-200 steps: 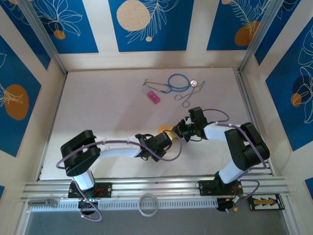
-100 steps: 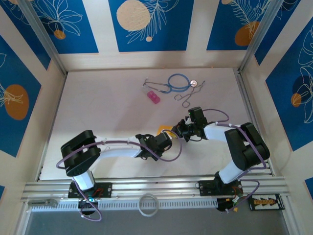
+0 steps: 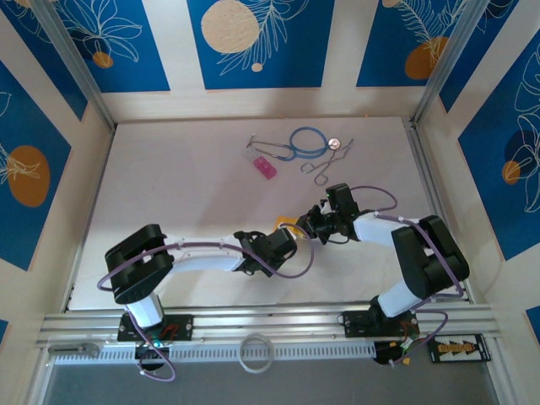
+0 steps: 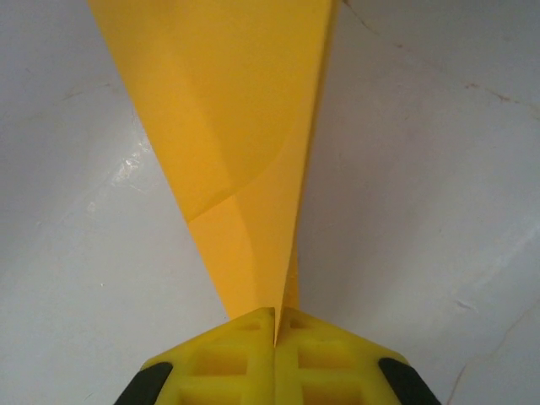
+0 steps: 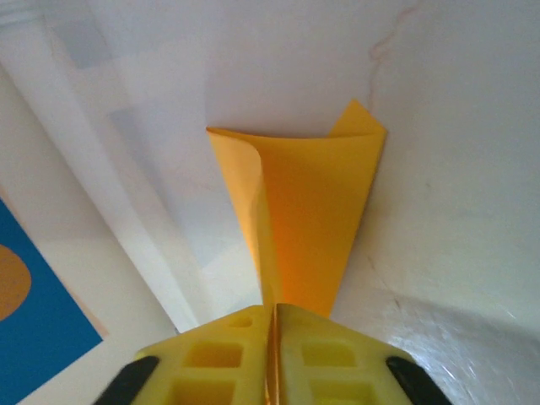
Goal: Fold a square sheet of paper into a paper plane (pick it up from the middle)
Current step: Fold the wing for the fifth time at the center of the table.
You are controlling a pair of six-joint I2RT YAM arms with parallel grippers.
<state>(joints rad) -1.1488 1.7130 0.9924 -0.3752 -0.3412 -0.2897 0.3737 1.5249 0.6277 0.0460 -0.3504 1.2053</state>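
Note:
The sheet of paper is orange-yellow and folded, and hangs just above the table between my two grippers near the middle. My left gripper comes at it from the left. Its yellow fingers are pressed together on the paper's narrow end. From there the folded paper widens away as a tapering wedge. My right gripper faces it from the right. In the right wrist view my right gripper has the paper's edge caught in the thin slit between its pads, and the paper curls over at its far end.
A small pink block, a blue stethoscope and metal forceps lie at the back of the white table. A white ring rests on the near rail. Aluminium posts and patterned walls close in the sides.
My left gripper has shut on the folded paper. Both arms have stayed almost where they were, and the right elbow has shifted slightly.

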